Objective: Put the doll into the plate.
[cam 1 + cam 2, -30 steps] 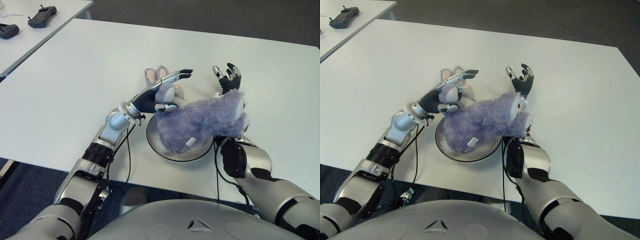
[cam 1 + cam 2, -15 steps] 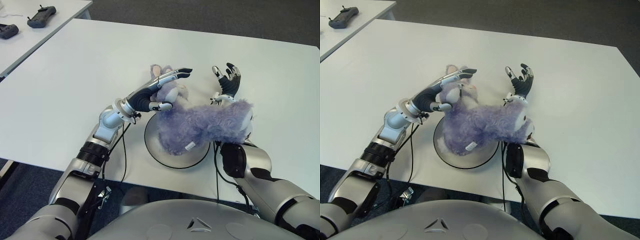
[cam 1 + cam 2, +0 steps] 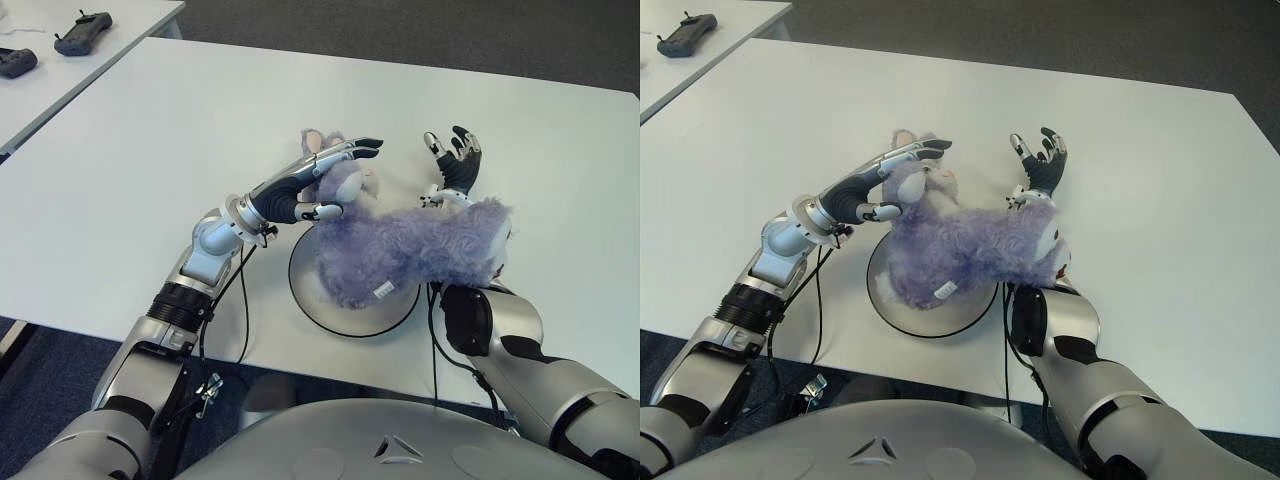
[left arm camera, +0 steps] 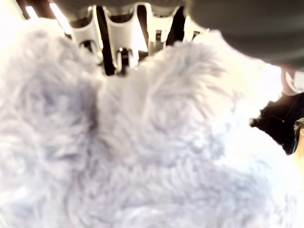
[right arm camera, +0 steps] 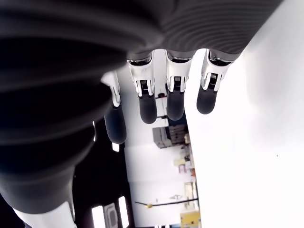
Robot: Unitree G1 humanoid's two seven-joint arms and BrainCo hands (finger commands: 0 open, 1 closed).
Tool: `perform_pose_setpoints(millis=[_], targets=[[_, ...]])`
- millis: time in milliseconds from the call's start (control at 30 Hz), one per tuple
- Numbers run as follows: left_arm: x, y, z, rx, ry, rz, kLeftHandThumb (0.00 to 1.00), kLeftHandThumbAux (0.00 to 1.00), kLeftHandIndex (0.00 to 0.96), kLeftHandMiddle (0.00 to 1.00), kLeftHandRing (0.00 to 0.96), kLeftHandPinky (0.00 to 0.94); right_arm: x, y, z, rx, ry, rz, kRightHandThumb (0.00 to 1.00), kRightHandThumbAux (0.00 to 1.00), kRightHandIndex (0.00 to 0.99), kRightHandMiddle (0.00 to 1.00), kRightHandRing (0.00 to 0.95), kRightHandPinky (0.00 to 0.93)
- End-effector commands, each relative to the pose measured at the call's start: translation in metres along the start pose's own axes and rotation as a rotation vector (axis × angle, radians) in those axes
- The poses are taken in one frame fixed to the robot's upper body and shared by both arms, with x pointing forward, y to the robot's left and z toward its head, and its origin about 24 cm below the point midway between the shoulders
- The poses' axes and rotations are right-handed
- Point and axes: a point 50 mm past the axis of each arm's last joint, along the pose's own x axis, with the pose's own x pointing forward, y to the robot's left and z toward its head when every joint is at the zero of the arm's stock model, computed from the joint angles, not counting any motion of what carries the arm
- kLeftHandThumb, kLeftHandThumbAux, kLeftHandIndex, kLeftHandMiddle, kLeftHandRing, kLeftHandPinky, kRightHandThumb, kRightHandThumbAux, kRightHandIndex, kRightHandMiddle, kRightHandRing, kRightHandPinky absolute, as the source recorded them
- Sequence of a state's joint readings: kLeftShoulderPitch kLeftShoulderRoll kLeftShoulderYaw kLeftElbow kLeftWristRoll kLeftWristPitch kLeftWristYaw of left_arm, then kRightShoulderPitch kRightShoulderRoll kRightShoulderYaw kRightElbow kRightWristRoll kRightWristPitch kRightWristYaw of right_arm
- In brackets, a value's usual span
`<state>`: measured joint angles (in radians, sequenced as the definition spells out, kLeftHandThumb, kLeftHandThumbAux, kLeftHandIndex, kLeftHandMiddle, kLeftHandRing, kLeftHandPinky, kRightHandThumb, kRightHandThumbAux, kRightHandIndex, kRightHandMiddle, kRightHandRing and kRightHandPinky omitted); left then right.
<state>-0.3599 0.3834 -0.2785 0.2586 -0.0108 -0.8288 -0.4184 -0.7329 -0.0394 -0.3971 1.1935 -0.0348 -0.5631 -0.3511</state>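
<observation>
Purple plush rabbit doll (image 3: 410,252) lying across the round grey plate (image 3: 330,300) at the near edge of the white table (image 3: 150,150), body draped over the plate's far and right side, rump overhanging the right rim, white tag hanging down toward the plate. Left robot hand (image 3: 310,185) against the doll's head, fingers extended along the top, thumb pressing the side, fur filling the left wrist view; a loose hold rather than a clenched one. Right robot hand (image 3: 450,165) just beyond the doll's rump, fingers spread and raised, holding nothing. Two black controllers (image 3: 82,32) on the neighbouring table at far left.
</observation>
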Motion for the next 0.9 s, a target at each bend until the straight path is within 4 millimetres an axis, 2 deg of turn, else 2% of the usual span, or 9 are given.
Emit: perform_pose_setpoints(millis=[33, 900], targets=[[-0.0072, -0.0017, -0.0047, -0.011, 0.067, -0.067, 0.278, 0.117, 0.000, 0.000, 0.000, 0.000, -0.1001, -0.0508, -0.1221, -0.127, 0.562, -0.109, 0.042, 0.792, 0.241, 0.142, 0.102, 0.103], [-0.0055, 0.0015, -0.0055, -0.006, 0.101, -0.080, 0.263, 0.137, 0.000, 0.000, 0.000, 0.000, -0.1002, -0.0509, -0.1225, -0.133, 0.566, -0.102, 0.037, 0.786, 0.223, 0.134, 0.089, 0.090]])
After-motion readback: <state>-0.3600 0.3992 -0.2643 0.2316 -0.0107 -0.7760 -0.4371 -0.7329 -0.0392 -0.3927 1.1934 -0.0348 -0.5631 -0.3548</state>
